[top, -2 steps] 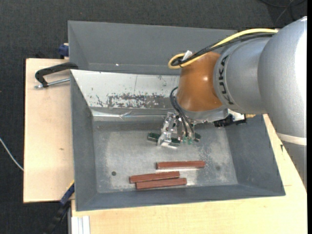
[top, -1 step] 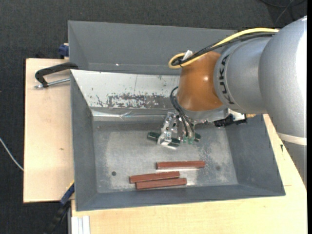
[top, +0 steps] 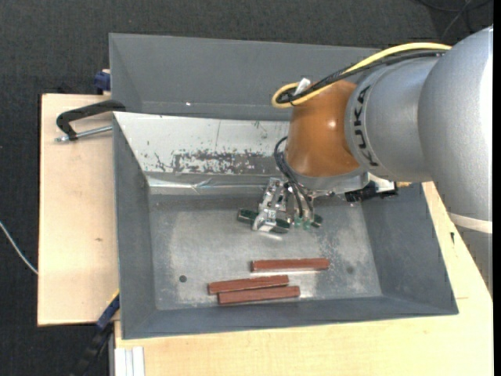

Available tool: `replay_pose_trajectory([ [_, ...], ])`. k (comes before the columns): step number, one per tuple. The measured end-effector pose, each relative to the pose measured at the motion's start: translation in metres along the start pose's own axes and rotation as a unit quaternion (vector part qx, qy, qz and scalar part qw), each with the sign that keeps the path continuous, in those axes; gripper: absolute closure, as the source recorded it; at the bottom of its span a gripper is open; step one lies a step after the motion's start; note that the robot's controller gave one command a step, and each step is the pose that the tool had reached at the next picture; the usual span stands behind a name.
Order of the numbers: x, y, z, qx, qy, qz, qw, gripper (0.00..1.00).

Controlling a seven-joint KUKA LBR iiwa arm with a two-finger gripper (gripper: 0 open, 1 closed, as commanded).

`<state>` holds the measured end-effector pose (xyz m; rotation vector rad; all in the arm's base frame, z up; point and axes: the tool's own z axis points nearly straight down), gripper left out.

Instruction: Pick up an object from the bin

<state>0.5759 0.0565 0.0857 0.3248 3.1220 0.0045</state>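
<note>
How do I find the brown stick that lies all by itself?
Look in the grey bin, on its floor toward the bottom of the view. Three reddish-brown sticks lie there. The lone stick is nearest the end effector, set apart from the side-by-side pair.

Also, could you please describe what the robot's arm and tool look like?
The arm is a thick, rounded silver-grey casing with black KUKA lettering. An orange dome-shaped cover sits at its wrist, with yellow and black cables looped over it. The small metallic tool carries green parts.
</note>
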Motion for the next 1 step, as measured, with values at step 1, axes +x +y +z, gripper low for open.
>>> replay_pose_trajectory([
  [1, 0.0007, -0.0002, -0.0101, 0.001, 0.0009, 0.0, 1.0, 1.0],
])
